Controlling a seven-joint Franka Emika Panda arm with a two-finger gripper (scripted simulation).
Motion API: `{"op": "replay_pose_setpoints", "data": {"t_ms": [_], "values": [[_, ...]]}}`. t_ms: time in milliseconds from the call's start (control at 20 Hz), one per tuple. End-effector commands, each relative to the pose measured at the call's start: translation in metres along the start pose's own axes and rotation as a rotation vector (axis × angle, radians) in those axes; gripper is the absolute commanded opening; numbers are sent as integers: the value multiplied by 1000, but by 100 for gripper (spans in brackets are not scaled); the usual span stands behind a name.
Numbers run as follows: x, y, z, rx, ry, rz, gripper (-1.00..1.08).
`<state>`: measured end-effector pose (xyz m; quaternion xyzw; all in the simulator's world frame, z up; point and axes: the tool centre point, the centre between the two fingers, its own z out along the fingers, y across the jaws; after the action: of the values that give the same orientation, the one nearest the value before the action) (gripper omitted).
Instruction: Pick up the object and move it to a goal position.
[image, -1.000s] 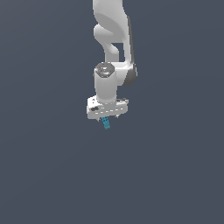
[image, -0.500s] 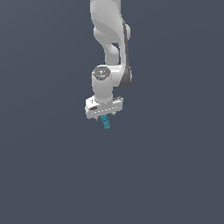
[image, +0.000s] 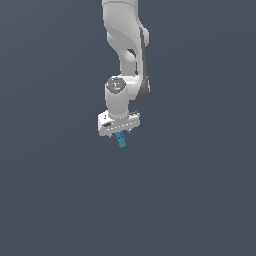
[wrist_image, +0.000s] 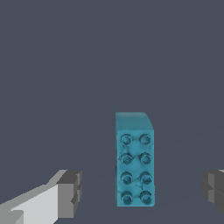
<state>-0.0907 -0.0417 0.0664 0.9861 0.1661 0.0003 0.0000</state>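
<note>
The object is a small teal-blue studded brick (image: 121, 140), elongated, lying on the plain dark grey ground. In the exterior view my white gripper (image: 119, 133) hangs straight above it, with the brick showing just under the hand. In the wrist view the brick (wrist_image: 134, 159) lies lengthwise between my two fingers. One grey fingertip (wrist_image: 71, 192) stands well off one long side, and the other fingertip (wrist_image: 213, 188) is well off the opposite side. The gripper (wrist_image: 142, 190) is open and neither pad touches the brick.
Only the flat dark grey ground (image: 200, 200) shows around the brick. The white arm (image: 125, 45) rises from the gripper to the picture's upper edge. No goal marker shows in either view.
The upper arm links have shifted a little and the hand has settled slightly lower over the brick. The brick has not moved.
</note>
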Motion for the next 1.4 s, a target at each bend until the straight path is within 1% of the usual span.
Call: {"op": "replay_pose_setpoints", "data": {"t_ms": [0, 300, 600, 650, 1350], "values": [[-1, 0, 8, 0, -1, -1, 100], [-2, -1, 35, 0, -1, -3, 100], [-1, 0, 44, 0, -1, -4, 100], [-1, 0, 44, 0, -1, -4, -100], [2, -3, 41, 0, -1, -4, -100]]}}
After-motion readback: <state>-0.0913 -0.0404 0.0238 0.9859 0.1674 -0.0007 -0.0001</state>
